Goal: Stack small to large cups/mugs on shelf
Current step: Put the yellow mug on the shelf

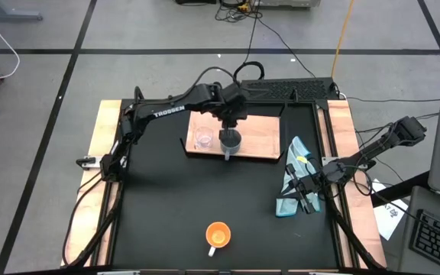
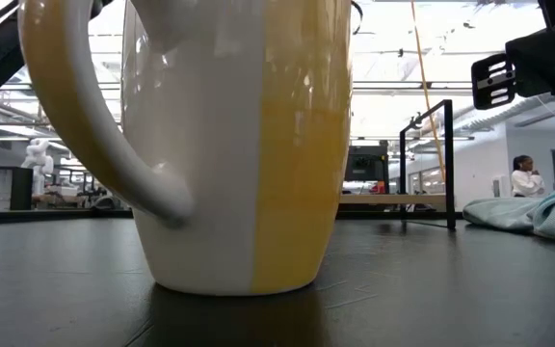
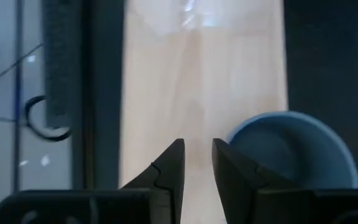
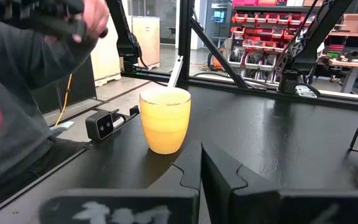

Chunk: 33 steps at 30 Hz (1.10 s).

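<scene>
On the light-wood shelf (image 1: pixel 258 137) at the table's far side, the clear glass cup (image 1: pixel 203 139) and the blue-grey mug (image 1: pixel 230 140) stand upright next to each other. My left gripper (image 3: pixel 197 146) hangs above the shelf beside the mug (image 3: pixel 291 149). It is open a little, with bare wood showing between its fingers. The orange mug (image 1: pixel 218 235) with a white handle stands on the black table near the front edge, large in the low view (image 2: pixel 229 145). My right gripper (image 1: pixel 305 191) waits shut at the right, above the cloth.
A light-blue cloth (image 1: pixel 295 177) lies crumpled at the table's right side. A small camera (image 4: pixel 104 124) stands at the table's near edge. A person's sleeve (image 4: pixel 17 93) shows beside the table in the right wrist view. Black table between shelf and orange mug lies bare.
</scene>
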Each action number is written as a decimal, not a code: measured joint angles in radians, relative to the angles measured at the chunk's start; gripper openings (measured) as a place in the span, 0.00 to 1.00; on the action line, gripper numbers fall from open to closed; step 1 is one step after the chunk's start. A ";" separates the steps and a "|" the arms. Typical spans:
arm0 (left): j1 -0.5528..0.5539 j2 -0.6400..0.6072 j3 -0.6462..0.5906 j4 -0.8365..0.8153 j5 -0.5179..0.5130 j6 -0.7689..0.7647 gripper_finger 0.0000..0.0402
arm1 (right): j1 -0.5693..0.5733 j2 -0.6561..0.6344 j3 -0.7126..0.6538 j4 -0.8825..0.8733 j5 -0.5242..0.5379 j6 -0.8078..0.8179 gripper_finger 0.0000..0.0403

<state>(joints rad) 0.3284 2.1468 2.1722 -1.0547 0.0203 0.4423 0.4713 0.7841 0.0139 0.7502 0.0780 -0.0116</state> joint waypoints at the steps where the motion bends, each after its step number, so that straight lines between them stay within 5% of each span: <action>1: -0.002 0.000 0.025 -0.023 -0.022 0.000 0.21 | 0.000 0.000 0.000 0.000 0.000 0.000 0.00; 5: -0.019 0.000 0.137 -0.093 -0.130 -0.009 0.20 | 0.000 0.000 0.000 0.000 0.000 0.000 0.00; 14: -0.075 -0.115 0.161 -0.320 -0.054 0.054 0.01 | 0.000 0.000 0.000 0.000 0.000 0.000 0.00; 26: -0.192 -0.344 0.160 -0.229 -0.033 -0.057 0.00 | 0.001 0.000 0.000 0.000 0.000 0.005 0.00; 33: -0.313 -0.430 0.160 -0.276 -0.269 -0.178 0.00 | 0.001 0.000 0.000 -0.015 0.000 0.019 0.00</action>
<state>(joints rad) 0.0152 1.7163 2.3322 -1.3304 -0.2487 0.2645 0.4725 0.7841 0.0141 0.7349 0.0780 0.0077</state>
